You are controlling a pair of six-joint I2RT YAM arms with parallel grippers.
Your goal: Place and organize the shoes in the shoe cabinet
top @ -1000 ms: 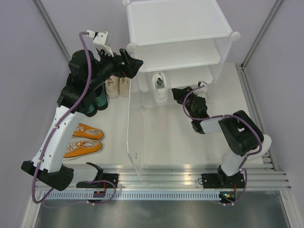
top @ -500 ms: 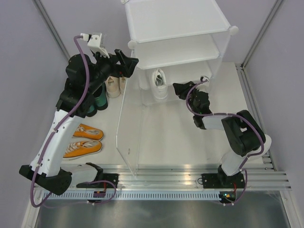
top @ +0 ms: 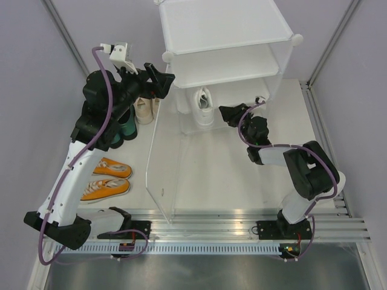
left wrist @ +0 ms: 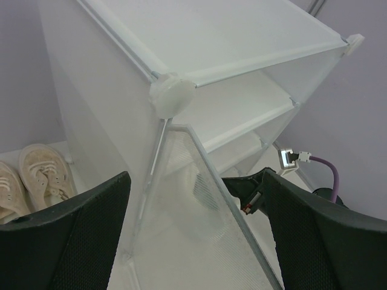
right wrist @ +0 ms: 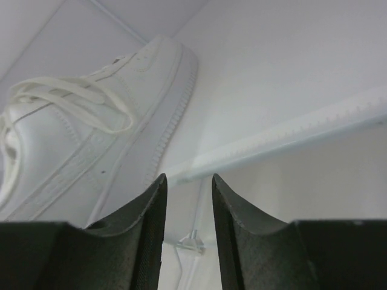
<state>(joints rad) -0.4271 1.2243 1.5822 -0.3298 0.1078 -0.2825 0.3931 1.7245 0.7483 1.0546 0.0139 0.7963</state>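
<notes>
"Top external view: how much is shelved?"
"One white sneaker (top: 204, 104) sits on the shelf above the bottom tier of the shoe cabinet (top: 224, 36); cream sneakers (top: 147, 110), green heels (top: 127, 128) and orange sneakers (top: 106, 179) wait along the left edge of the table (top: 242, 181)."
"And the wrists?"
"Left gripper (left wrist: 196, 178) gapes empty at the cabinet's front corner; right gripper (right wrist: 188, 179), narrowly parted, holds nothing; only its camera shows the sneaker's laces."

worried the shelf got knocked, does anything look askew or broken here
Yes. A see-through panel at the shelf unit's left front corner juts out toward the near side, slanted, instead of sitting flush in the frame below the round corner connector. It looks loose or swung open.
</notes>
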